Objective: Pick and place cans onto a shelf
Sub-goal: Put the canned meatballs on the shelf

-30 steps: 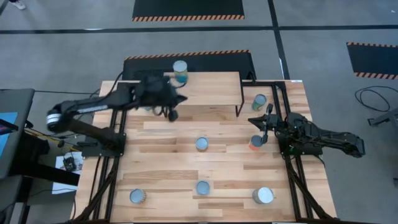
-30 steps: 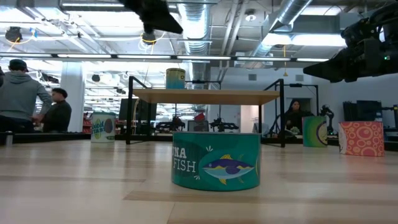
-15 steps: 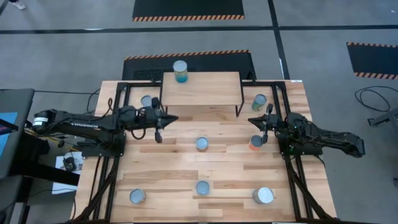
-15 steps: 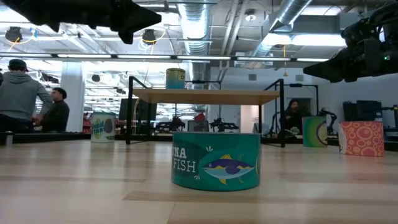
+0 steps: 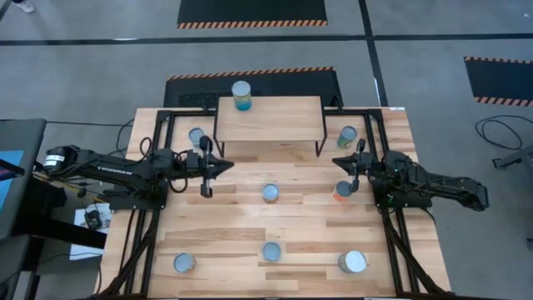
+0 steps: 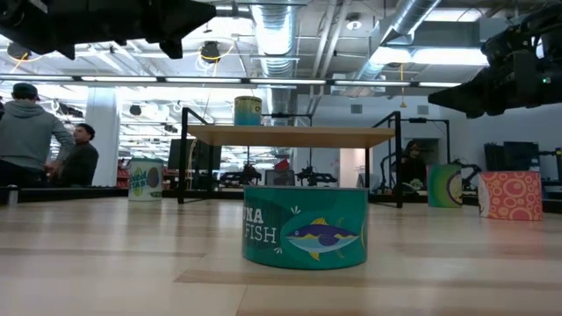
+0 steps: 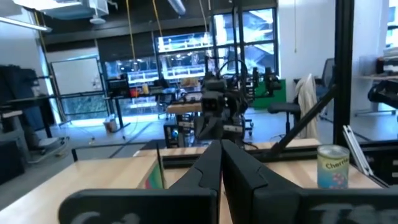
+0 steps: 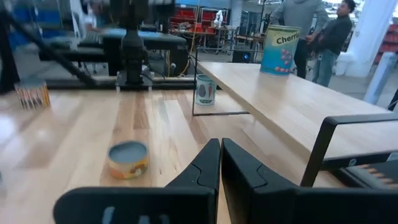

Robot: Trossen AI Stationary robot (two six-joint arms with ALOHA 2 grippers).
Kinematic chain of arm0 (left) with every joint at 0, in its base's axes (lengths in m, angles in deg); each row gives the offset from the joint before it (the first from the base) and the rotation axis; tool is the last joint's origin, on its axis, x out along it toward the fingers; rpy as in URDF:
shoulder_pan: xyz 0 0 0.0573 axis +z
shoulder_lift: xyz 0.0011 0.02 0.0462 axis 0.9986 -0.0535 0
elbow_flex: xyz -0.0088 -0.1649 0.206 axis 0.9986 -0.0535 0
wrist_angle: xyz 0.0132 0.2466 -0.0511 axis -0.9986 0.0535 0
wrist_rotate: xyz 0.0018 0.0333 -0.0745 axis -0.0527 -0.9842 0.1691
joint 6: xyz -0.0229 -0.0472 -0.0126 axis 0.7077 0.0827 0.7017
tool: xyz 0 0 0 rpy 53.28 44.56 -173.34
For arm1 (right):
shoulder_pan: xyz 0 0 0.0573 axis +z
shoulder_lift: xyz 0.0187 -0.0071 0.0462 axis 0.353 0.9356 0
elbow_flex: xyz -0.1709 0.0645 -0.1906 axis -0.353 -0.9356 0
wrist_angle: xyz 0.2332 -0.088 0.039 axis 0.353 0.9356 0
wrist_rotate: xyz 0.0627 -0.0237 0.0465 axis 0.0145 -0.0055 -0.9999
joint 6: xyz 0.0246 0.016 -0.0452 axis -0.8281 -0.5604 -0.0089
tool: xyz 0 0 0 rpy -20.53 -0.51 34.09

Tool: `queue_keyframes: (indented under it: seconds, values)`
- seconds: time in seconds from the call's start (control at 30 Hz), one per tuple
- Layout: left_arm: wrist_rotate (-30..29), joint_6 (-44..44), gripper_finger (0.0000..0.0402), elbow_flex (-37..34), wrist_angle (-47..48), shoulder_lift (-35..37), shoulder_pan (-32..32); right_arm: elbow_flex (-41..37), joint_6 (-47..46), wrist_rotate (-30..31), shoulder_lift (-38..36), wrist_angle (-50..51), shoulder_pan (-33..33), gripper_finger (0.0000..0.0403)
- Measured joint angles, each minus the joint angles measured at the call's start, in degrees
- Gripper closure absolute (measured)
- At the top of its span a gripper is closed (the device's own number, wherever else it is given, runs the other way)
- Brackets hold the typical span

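The shelf (image 5: pixel 268 118) stands at the table's far middle, with one can (image 5: pixel 241 93) upright on its far left part; this can also shows in the low view (image 6: pixel 248 111). Other cans stand upright on the table: by the shelf's left leg (image 5: pixel 196 136), by its right leg (image 5: pixel 347 135), at the centre (image 5: pixel 271 192), an orange one (image 5: pixel 341 193), and three along the near edge, one wider (image 5: pixel 353 262). My left gripper (image 5: pixel 223 163) is shut and empty, in front of the shelf's left end. My right gripper (image 5: pixel 337 161) is shut and empty, above the orange can.
The shelf's black legs (image 5: pixel 320 148) stand near both grippers. A teal tuna can (image 6: pixel 305 226) stands closest in the low view. People stand in the room beyond the table (image 6: pixel 35 140). Bare tabletop lies between the centre can and the near row.
My left gripper has drawn back from above the shelf's left part, beside the can there, toward the table's near-left, and has come down lower as the arm folded back. The can stays upright on the shelf. My right arm has kept still.
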Motion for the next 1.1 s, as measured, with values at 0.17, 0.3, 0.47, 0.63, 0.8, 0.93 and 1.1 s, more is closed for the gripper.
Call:
queue_keyframes:
  seconds: [0.17,0.3,0.47,0.63,0.8,0.93,1.1]
  values:
    - [0.0,0.0,0.0400,-0.4,0.2,0.0,0.0,0.0,-6.4,0.0,0.0,-5.0,0.0,0.0365]
    - [-0.1,-0.7,0.0400,-0.4,0.2,0.0,0.0,0.1,-9.0,-1.4,0.0,-8.3,0.2,0.0366]
    - [-0.2,-0.7,0.0400,-0.4,0.6,0.0,0.0,0.1,-9.6,-0.5,0.0,-2.8,3.8,0.0392]
    - [-0.2,-0.4,0.0400,-0.3,1.1,0.0,0.0,0.4,-9.1,8.0,0.6,1.2,11.0,0.0393]
    - [-0.2,-0.4,0.0400,-0.3,1.1,0.0,0.0,3.4,-9.3,17.0,3.7,5.7,21.1,0.0397]
    - [-0.2,0.3,0.0400,-0.3,1.1,0.0,0.0,7.7,-14.8,27.4,8.7,14.2,29.8,0.0396]
    - [-0.2,1.0,0.0400,-0.3,1.1,0.0,0.0,13.0,-27.5,33.8,18.2,22.4,38.6,0.0395]
